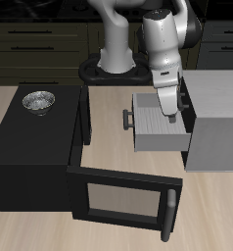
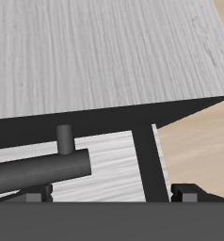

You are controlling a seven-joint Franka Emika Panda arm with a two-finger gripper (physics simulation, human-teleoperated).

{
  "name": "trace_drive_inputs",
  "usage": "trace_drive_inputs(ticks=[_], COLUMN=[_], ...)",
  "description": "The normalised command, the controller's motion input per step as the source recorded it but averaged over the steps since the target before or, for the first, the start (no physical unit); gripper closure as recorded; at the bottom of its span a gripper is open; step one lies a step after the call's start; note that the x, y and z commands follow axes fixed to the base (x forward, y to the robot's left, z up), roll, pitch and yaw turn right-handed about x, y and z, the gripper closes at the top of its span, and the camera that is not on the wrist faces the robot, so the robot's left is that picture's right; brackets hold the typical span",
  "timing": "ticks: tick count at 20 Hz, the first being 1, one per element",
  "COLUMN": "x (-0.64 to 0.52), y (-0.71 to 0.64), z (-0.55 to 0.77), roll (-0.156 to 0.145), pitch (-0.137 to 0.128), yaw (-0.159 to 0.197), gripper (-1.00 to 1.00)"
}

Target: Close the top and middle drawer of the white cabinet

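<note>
The white cabinet stands on the table beside the robot base. One of its upper drawers is pulled out toward the microwave, its dark handle at the outer end. My gripper hangs down at the open drawer, close to the cabinet's front face. In the wrist view the two fingertips stand wide apart with nothing between them, so the gripper is open. A dark handle bar lies just in front of them against a grey panel. I cannot tell how the other drawers stand.
A black microwave stands across from the cabinet, with its door swung open toward the table's front edge. A metal bowl sits on top of it. Bare table lies between microwave and drawer.
</note>
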Motion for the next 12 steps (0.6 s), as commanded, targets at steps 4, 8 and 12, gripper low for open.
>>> trace_drive_inputs(ticks=[4,8,12], x=[-0.04,-0.02,-0.1], y=[-0.1,-0.22,-0.24], z=[0.09,0.05,0.08], roll=[-0.016,-0.019,-0.031], pitch=[-0.016,0.015,0.01], yaw=[0.001,0.03,0.0], gripper=[-1.0,-1.0,-1.0])
